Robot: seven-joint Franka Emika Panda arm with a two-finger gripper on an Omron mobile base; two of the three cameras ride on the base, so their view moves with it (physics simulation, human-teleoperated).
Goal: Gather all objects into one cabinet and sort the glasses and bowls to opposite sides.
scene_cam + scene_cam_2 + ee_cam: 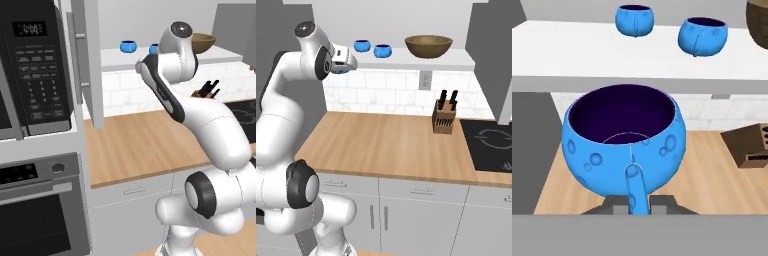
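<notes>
1. Just below the front edge of the cabinet's white bottom board (587,60), one blue glass (624,142) is held upright in the gripper (638,204), raised well above the wooden counter (386,145).
2. The gripper's jaws are pinched on the glass's low handle-like ridge, seen in the hand view; in the right base view the gripper (345,64) is seen at the board's left end, with blue showing beneath it.
3. The glass is judged light, rigid and thin-walled, probably fragile, with a smooth, dimpled surface that may be slippery. A pinch on the narrow ridge is judged less secure than a grip across the rim, so tilting should be avoided.
4. Three blue glasses are counted: the one carried, a second (634,20) on the board at the left, and a third (703,36) just beside it.
5. One brown wooden bowl (428,46) is counted, standing on the board well to the right of the glasses. It is judged stiff, heavier and too wide to span, so it would be taken by its rim.
6. One knife block (443,117) is seen on the counter.
</notes>
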